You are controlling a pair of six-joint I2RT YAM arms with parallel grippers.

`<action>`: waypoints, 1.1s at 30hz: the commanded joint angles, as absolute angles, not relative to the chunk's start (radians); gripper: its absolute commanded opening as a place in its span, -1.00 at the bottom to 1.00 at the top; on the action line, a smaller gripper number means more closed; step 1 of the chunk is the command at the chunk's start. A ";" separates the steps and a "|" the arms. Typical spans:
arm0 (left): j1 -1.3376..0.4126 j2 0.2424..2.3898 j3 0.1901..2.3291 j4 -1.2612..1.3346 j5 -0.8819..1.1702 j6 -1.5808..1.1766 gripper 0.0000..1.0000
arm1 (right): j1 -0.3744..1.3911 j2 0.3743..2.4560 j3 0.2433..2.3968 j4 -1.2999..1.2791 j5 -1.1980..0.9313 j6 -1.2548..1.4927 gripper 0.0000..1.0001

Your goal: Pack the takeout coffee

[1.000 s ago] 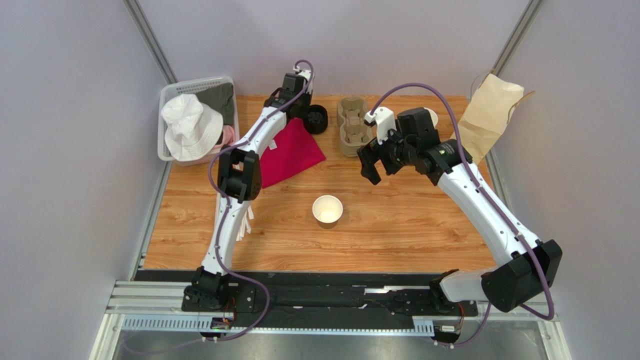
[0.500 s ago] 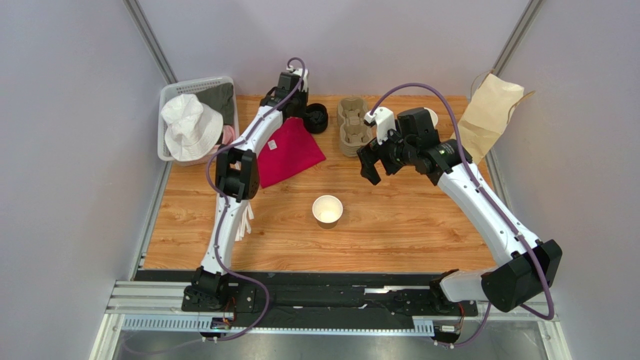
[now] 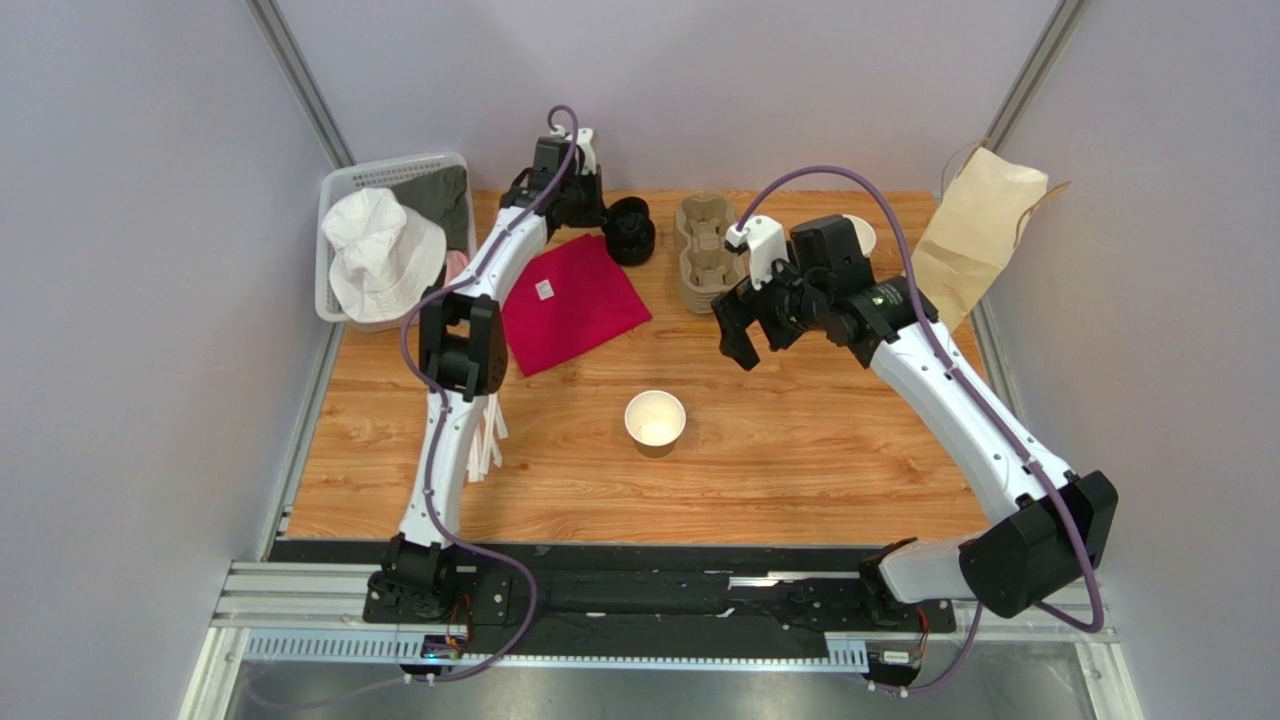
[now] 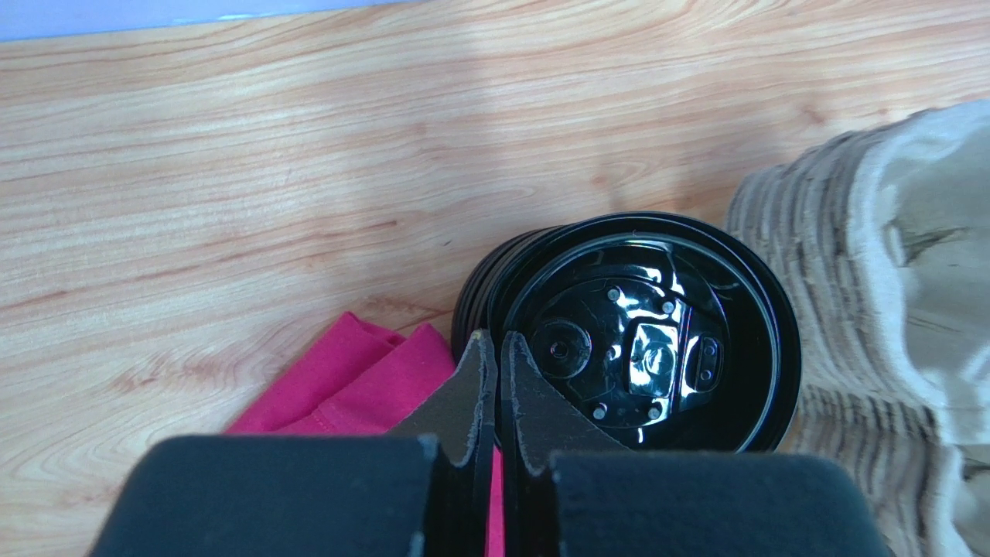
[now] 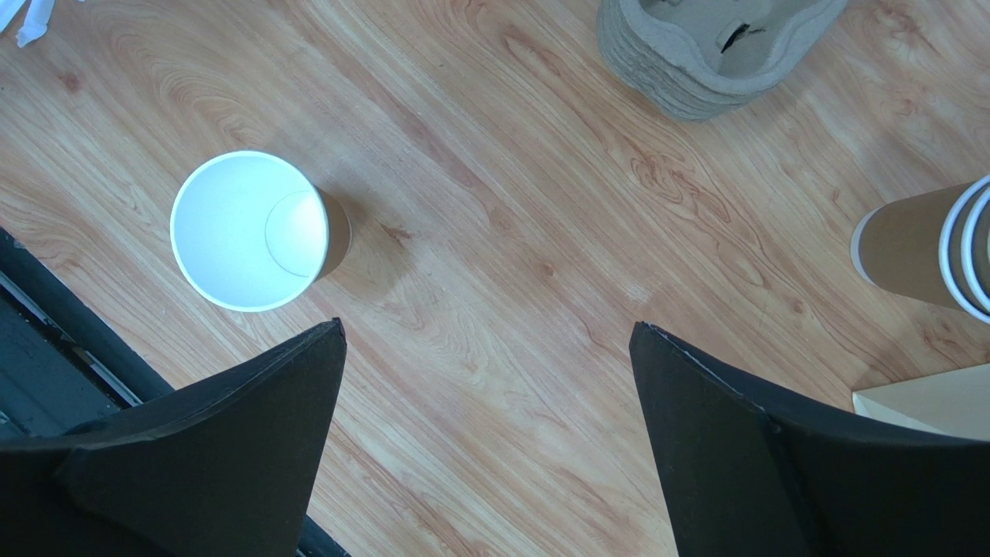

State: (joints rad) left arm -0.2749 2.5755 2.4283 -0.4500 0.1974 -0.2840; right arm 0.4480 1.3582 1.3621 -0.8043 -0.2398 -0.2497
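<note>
on your wooden table the right gripper hangs spread wide, with the open paper cup standing apart from it, nearer the bases and to its left. your left gripper is pinched closed, tips at the rim of the black lids (only its wrist camera shows that closure clearly).

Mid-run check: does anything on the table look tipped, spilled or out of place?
The stack of black lids at the back stands upright, between the red cloth and the pulp cup carriers, its hollow face upward. The lidless paper cup mid-table stands upright, and no spill shows.
</note>
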 commanded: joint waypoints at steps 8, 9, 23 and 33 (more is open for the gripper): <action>-0.252 2.433 2.381 -0.376 0.336 -0.371 -1.00 | 0.445 1.362 1.411 -0.782 -0.232 -0.222 1.00; -0.249 2.403 2.370 -0.370 0.353 -0.371 -1.00 | 0.445 1.365 1.417 -0.782 -0.223 -0.219 1.00; -0.233 2.007 2.113 -0.612 0.658 -0.302 -1.00 | 0.425 1.370 1.658 -0.885 -0.256 -0.314 1.00; -0.261 1.675 1.758 -0.827 0.839 -0.339 -1.00 | 0.524 1.249 1.720 -1.095 -0.307 -0.759 1.00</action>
State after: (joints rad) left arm -0.2443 1.7538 1.8549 -0.6910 0.7292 -0.3271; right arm 0.4431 1.3170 1.6749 -0.9806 -0.3080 -0.4866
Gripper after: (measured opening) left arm 0.014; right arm 0.998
